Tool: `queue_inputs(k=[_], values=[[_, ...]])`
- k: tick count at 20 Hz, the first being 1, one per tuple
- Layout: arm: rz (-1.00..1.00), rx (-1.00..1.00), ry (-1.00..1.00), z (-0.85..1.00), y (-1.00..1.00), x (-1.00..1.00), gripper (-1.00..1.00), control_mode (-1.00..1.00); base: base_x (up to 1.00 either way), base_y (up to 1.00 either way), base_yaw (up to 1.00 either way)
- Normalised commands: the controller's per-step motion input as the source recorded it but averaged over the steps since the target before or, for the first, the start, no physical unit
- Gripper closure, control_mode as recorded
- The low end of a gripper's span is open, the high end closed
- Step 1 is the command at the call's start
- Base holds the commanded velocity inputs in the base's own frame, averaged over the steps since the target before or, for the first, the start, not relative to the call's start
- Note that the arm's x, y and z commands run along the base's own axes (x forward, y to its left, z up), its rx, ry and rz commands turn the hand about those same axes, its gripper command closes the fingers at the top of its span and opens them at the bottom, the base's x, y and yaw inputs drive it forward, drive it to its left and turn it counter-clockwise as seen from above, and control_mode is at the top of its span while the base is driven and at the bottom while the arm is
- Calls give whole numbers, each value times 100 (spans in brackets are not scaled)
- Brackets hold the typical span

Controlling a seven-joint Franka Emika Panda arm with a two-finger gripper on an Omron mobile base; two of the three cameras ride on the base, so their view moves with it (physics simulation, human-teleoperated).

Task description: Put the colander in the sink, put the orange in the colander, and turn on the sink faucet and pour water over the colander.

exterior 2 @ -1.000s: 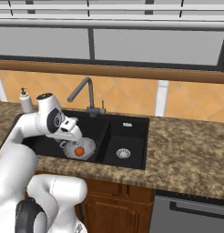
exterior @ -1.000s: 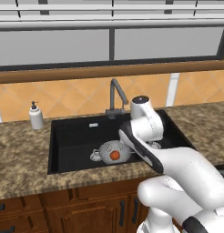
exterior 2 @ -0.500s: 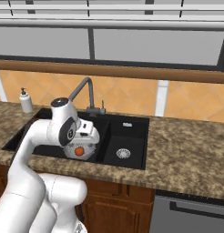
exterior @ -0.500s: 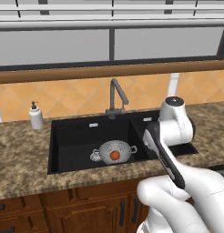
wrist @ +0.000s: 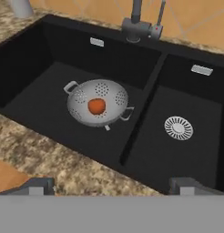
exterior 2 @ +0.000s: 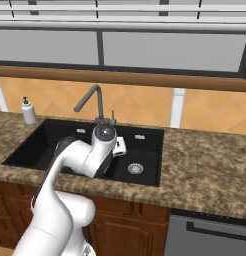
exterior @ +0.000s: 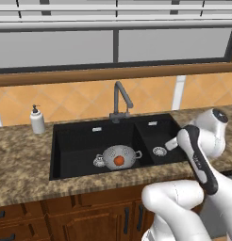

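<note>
With the orange [wrist: 97,106] already sitting in the colander [wrist: 98,108] in the wider basin of the sink [wrist: 32,77], the gripper [wrist: 111,186], jaws apart and empty, should reach the faucet [exterior: 120,100], nudge its side lever, and swing the spout over the colander.

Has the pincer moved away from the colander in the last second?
Yes. It swung right, from above the colander to beside the small basin's drain.
</note>
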Motion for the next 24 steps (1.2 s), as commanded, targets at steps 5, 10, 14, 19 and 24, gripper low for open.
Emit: queue_inputs(k=[5, 10, 14, 19, 24], values=[[33, 35, -27, 12, 0, 58, -100, -100, 0, 0, 0], [24, 25, -16, 30, 0, 59, -100, -100, 0, 0, 0], [12, 17, -25, 21, 11, 42, -100, -100, 0, 0, 0], [0, 7, -13, 24, 7, 41, -100, -100, 0, 0, 0], [-1, 5, -9, 18, 12, 43, -100, -100, 0, 0, 0]])
